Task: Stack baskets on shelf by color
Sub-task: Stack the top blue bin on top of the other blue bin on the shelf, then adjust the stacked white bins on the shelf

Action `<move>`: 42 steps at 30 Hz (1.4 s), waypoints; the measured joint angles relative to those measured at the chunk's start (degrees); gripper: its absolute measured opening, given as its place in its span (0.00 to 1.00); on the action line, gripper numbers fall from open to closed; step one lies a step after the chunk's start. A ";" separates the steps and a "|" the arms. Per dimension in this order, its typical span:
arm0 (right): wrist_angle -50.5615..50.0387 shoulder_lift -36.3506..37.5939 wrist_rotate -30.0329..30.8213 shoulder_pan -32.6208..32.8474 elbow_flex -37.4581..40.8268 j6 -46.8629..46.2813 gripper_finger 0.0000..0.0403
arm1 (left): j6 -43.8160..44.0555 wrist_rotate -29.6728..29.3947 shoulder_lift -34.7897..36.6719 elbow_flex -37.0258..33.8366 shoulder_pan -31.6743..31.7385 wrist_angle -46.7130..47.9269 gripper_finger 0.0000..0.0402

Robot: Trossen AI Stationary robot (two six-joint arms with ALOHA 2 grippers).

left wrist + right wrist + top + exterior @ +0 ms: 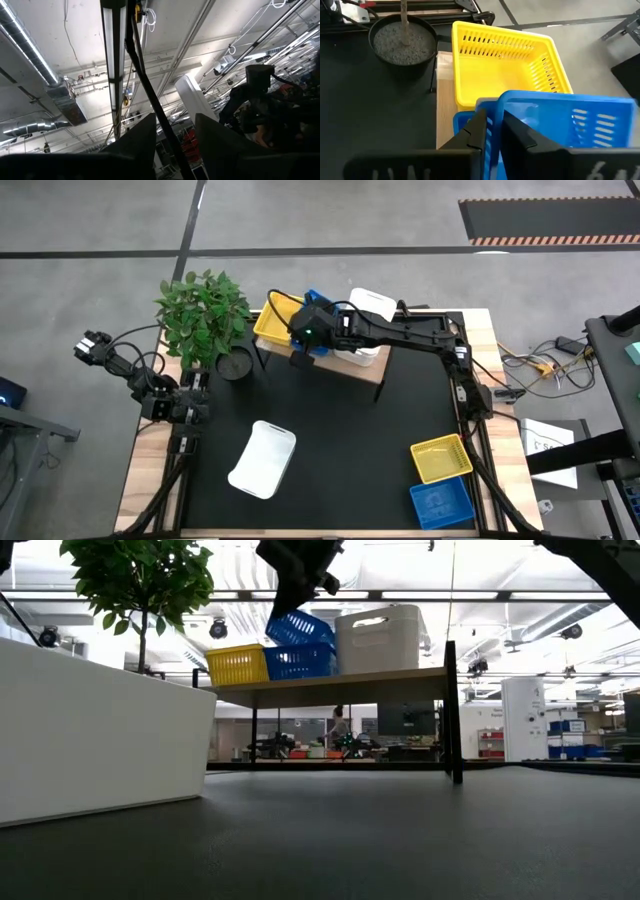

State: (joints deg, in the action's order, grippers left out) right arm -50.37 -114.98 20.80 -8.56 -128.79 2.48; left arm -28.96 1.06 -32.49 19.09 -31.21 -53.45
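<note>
The wooden shelf (330,683) stands at the table's far side. On it sit a yellow basket (505,65), a blue basket (300,662) and a white stack (378,638). A second blue basket (560,120) lies tilted on the first, with my right gripper (495,116) shut on its wall. A white basket (263,458), a yellow one (440,457) and a blue one (440,502) lie loose on the black table. My left gripper (175,135) is off the table's left edge, pointing up, open and holding nothing. My right gripper pinches one wall of the upper blue basket at its rim (495,102), one finger (481,127) outside and one (517,132) inside. The fingers slant down from the table's right side. The basket is tilted, its held end raised, its lower part on the blue basket beneath.
A potted plant (205,315) stands at the shelf's left end, its pot (402,40) close to the yellow basket. Bare black tabletop (350,440) lies between the shelf and the loose baskets.
</note>
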 joint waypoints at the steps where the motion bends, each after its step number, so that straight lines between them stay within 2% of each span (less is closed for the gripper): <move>1: 0.00 0.00 0.00 0.00 0.00 -0.13 0.09 | -0.01 0.00 0.00 0.00 0.00 0.00 0.30; 10: 0.00 0.00 0.17 0.00 0.00 -0.59 0.24 | -0.01 -0.02 0.00 0.00 -0.01 0.00 0.30; 17: -0.49 0.20 0.17 0.04 -2.20 0.25 0.30 | -0.02 -0.02 0.00 0.00 0.00 0.00 0.30; 22: -3.84 0.22 0.07 0.19 -4.49 0.57 0.29 | -0.01 0.00 0.00 0.02 0.00 -0.02 0.30; 32: -21.49 3.92 -2.69 0.40 -5.92 -2.77 0.27 | -0.02 -0.01 0.00 0.00 0.01 -0.02 0.30; 38: -24.59 4.85 -2.59 0.26 -5.92 -4.45 0.26 | -0.02 0.00 0.00 0.00 0.00 -0.04 0.30; 42: -29.53 4.96 2.24 0.31 -5.92 -5.67 0.21 | -0.02 0.00 0.00 0.00 0.00 -0.04 0.30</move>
State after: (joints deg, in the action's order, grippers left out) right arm -79.90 -110.02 23.03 -8.25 -134.72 -3.19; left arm -28.97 1.06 -32.49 19.09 -31.21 -53.49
